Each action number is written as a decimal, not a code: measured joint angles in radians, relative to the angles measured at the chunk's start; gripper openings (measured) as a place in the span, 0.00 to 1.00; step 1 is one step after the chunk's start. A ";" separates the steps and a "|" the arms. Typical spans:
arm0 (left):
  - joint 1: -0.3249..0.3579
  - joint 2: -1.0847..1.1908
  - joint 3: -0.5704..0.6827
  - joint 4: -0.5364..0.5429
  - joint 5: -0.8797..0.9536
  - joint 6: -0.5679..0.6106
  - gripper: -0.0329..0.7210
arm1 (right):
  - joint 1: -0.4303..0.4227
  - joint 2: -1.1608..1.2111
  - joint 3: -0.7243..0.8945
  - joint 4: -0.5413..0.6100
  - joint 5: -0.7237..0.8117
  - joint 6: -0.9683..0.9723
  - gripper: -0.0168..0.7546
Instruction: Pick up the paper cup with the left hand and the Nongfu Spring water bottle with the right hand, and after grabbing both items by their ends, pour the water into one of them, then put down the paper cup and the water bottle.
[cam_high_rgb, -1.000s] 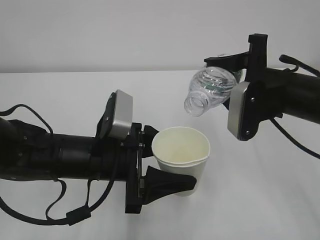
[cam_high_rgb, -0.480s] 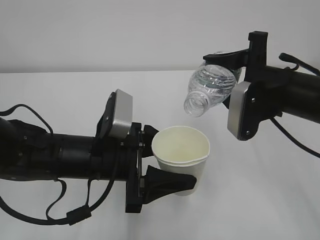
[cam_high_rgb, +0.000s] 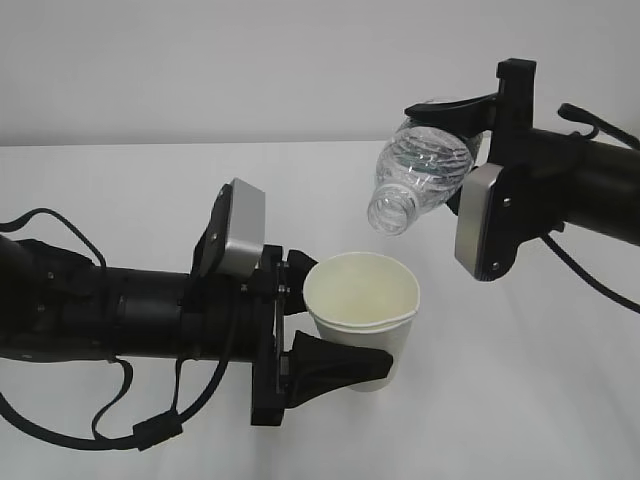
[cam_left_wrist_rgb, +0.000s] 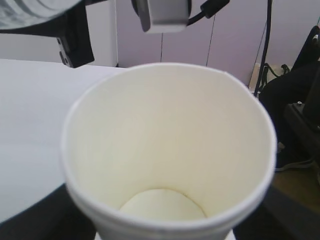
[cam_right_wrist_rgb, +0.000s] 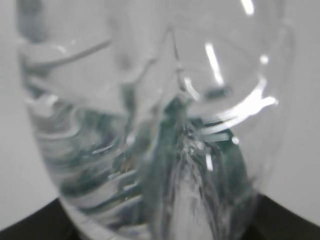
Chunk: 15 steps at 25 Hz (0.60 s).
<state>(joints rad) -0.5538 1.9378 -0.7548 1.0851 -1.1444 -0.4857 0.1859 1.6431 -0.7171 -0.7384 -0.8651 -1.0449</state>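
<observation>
Left hand (cam_high_rgb: 335, 330), fingers closed around the paper cup (cam_high_rgb: 362, 312), holds it upright at near centre. Right hand (cam_high_rgb: 470, 135) clamps the Nongfu Spring water bottle (cam_high_rgb: 420, 175), tilted mouth-down above the cup's far-right rim.

paper cup (cam_high_rgb: 361, 312): matt off-white paper, smooth wall, rolled rim | Nongfu Spring water bottle (cam_high_rgb: 420, 176): clear glossy ribbed plastic, highlights are reflected | left hand (cam_high_rgb: 335, 324): matt black plastic fingers, brushed silver-grey metal plate | right hand (cam_high_rgb: 455, 135): matt black, satin silver-grey plate | table (cam_high_rgb: 120, 190): smooth matt white surface
</observation>
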 joint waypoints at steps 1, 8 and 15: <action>0.000 0.000 0.000 0.000 0.000 0.000 0.73 | 0.000 0.000 0.000 0.002 0.000 0.000 0.56; 0.000 0.000 0.000 0.000 0.000 0.000 0.73 | 0.000 0.000 0.000 0.016 -0.023 -0.016 0.56; 0.000 0.000 0.000 -0.001 0.000 0.000 0.73 | 0.000 0.000 0.000 0.016 -0.031 -0.019 0.56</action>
<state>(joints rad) -0.5538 1.9378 -0.7548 1.0844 -1.1444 -0.4857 0.1859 1.6431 -0.7171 -0.7223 -0.8965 -1.0634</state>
